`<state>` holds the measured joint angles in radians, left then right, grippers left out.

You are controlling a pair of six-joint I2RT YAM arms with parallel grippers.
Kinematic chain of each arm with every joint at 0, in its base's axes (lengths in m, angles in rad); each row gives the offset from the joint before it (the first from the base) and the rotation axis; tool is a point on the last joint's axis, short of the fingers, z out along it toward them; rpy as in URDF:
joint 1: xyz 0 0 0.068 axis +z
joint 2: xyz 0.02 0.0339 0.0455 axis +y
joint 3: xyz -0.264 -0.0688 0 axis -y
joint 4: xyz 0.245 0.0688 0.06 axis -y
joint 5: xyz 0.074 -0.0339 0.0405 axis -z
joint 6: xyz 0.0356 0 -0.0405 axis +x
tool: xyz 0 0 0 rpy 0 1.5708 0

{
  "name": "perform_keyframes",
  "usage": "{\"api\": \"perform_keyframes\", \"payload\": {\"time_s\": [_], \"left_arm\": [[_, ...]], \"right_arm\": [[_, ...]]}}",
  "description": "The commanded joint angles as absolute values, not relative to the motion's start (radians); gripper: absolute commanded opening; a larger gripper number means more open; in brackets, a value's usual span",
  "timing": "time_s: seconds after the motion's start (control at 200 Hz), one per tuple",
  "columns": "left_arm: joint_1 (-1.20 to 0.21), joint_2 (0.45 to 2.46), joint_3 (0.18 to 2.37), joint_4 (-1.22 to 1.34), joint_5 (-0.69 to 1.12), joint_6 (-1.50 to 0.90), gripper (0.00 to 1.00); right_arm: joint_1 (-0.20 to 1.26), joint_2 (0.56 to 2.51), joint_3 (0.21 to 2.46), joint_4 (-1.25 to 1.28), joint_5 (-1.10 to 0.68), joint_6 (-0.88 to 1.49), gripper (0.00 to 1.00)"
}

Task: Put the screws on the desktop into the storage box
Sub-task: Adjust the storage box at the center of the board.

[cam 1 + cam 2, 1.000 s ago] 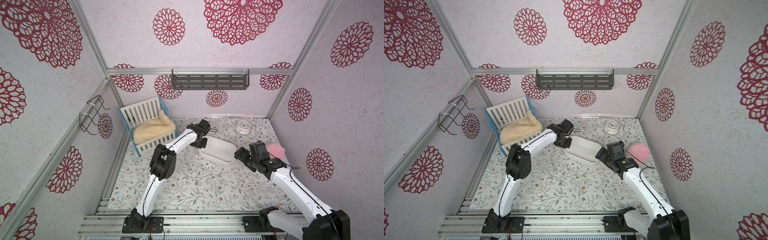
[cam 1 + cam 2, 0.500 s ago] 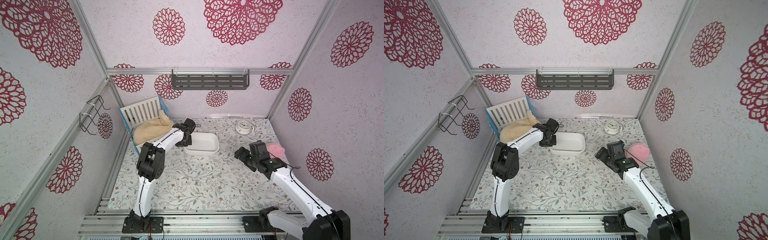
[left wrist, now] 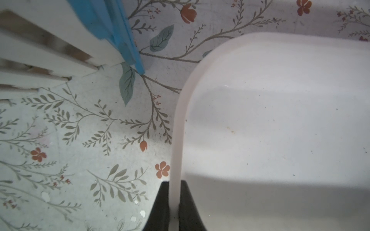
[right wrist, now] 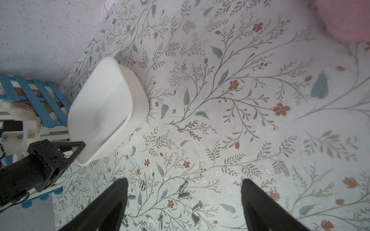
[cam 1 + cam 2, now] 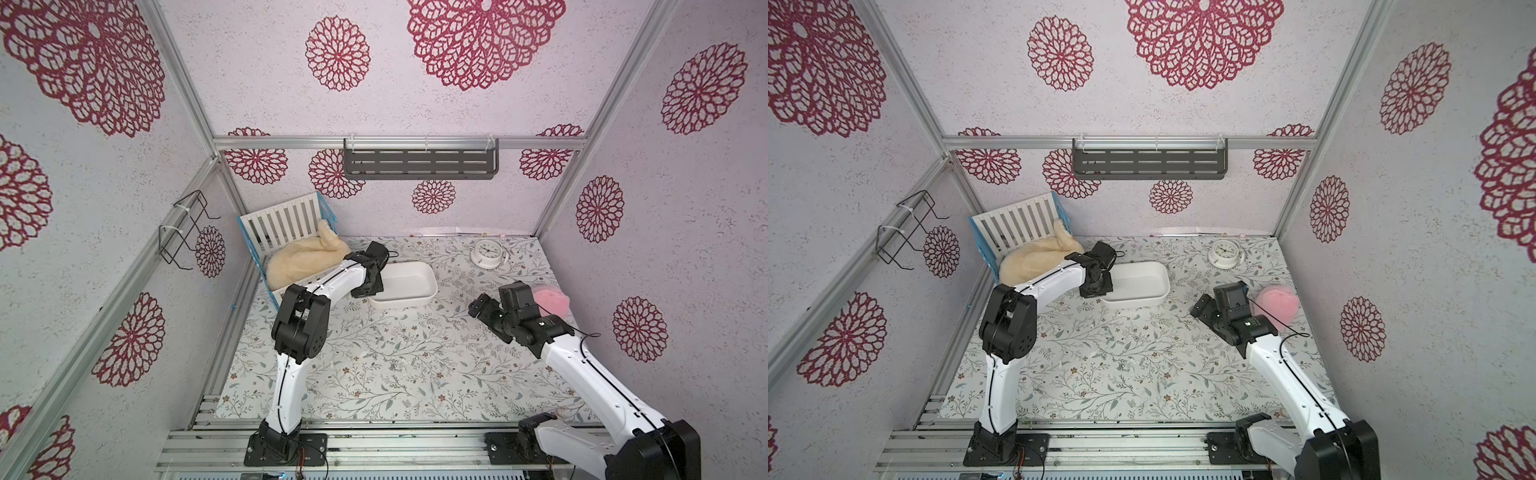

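Pinched at its rim by the left gripper point(image 3: 174, 186), the plain white shallow plastic storage box point(image 5: 409, 279) has slid left, nearer the blue-edged white slatted crib point(image 5: 286, 224).

Left arm point(image 5: 286, 386): rises from the near-left base; black elbow sharply bent; white forearm reaches toward the far side.
Left wrist: bent over, tool pointing downward.
Left tool point(image 3: 173, 184): fingers pinched tight on the box point(image 3: 177, 130) rim, one inside the wall, one outside; seen in the wrist view.
Right arm point(image 5: 582, 365): long white link runs from the black joint at the near-right corner, forward and inward.
Right wrist: black, tipped down toward the middle.
Right tool point(image 4: 184, 180): jaws spread wide, gripping nothing, well apart from the left tool.
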<state>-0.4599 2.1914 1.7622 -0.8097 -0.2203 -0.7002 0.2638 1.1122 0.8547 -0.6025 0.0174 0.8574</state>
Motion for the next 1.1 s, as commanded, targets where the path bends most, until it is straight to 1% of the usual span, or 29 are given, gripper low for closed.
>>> {"api": "perform_keyframes", "payload": {"time_s": [0.0, 0.085, 0.18, 0.28, 0.685, 0.881, 0.926, 1.096], "left_arm": [[-0.454, 2.168, 1.743, -0.825, -0.238, -0.668, 0.08], [-0.454, 2.169, 1.751, -0.825, -0.235, -0.647, 0.11], [-0.454, 2.171, 1.762, -0.824, -0.230, -0.621, 0.16], [-0.454, 2.175, 1.773, -0.825, -0.220, -0.597, 0.18], [-0.451, 2.188, 1.814, -0.826, -0.223, -0.525, 0.15], [-0.448, 2.200, 1.830, -0.833, -0.220, -0.515, 0.17], [-0.447, 2.201, 1.829, -0.839, -0.219, -0.515, 0.20], [-0.446, 2.180, 1.811, -0.843, -0.221, -0.505, 0.48]], "right_arm": [[0.259, 1.107, 0.903, -0.600, 0.017, 0.845, 0.93], [0.259, 1.108, 0.905, -0.603, 0.015, 0.845, 0.93], [0.258, 1.108, 0.908, -0.606, 0.015, 0.845, 0.94], [0.261, 1.109, 0.911, -0.610, 0.011, 0.844, 0.94], [0.273, 1.118, 0.920, -0.622, -0.009, 0.831, 0.94], [0.294, 1.127, 0.907, -0.618, -0.024, 0.836, 0.93], [0.299, 1.130, 0.901, -0.614, -0.028, 0.838, 0.93], [0.324, 1.146, 0.890, -0.604, -0.041, 0.845, 0.93]]}}
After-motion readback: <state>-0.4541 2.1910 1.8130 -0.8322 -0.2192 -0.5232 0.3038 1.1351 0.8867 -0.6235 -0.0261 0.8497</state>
